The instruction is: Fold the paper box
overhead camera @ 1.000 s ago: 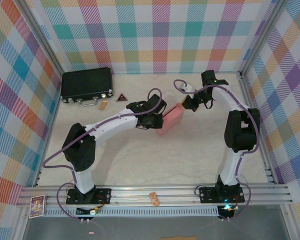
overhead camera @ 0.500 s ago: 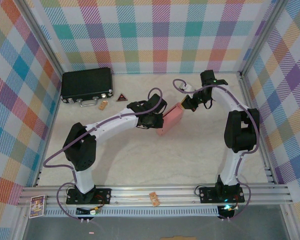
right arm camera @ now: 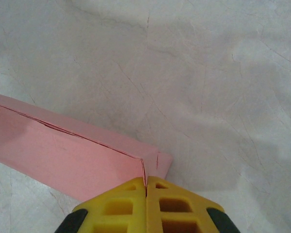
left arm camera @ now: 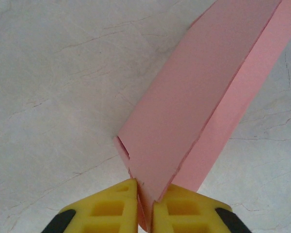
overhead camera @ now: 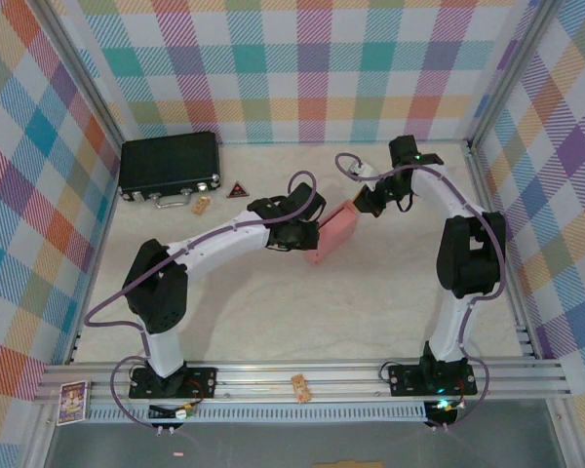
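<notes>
Top external view: the paper box (overhead camera: 331, 232), salmon-pink and folded into a long narrow form, sits on a slant just beyond the middle of the worktop (overhead camera: 370, 302). Its near end points lower left and its far end upper right. The left end effector (overhead camera: 309, 234) meets the near end and the right end effector (overhead camera: 358, 206) meets the far end, so the box spans the gap between the two arms.

From the left wrist, the yellow fingers (left arm camera: 109, 211) are pinched almost together on the thin card edge at the box's near corner. One broad face and one narrow side run away from them, joined along a sharp crease. A small notched flap edge shows just left of the grip.

From the right wrist, the fingers (right arm camera: 177, 206) are pressed tight together at the box's far corner, where a thin seam of card runs in between them. The top edge there shows a fine open slit along the fold.

Bare worktop lies wide on the near side of the box, down to the aluminium rail (overhead camera: 302, 370), and also to the right. A black hard case (overhead camera: 169, 166) sits well apart in the far left corner, with a red triangle (overhead camera: 238, 190) and a small tan piece (overhead camera: 202, 204) near it. Plaid walls (overhead camera: 302, 68) close in on the left, right and far sides.
</notes>
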Motion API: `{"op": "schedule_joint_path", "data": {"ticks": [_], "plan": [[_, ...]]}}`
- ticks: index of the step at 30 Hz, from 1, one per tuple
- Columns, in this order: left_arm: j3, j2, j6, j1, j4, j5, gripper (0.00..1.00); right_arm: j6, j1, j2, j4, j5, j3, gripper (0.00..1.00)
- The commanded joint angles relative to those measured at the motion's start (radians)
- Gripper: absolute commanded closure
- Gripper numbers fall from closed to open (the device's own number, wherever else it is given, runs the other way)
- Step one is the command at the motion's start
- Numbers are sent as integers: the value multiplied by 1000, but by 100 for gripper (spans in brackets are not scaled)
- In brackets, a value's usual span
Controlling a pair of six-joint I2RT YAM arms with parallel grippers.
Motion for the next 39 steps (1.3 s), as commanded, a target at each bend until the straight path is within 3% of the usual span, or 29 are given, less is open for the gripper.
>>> {"op": "schedule_joint_path", "data": {"ticks": [1, 22, 39], "plan": [[34, 18, -13, -13, 5, 6, 88, 17, 17, -23, -70, -13, 24, 98], [35, 27, -23, -13, 5, -13, 88, 106, 44, 16, -152, 42, 98, 99], [42, 38, -70, -13, 34, -23, 89, 203, 64, -9, -55, 61, -11, 100]]}}
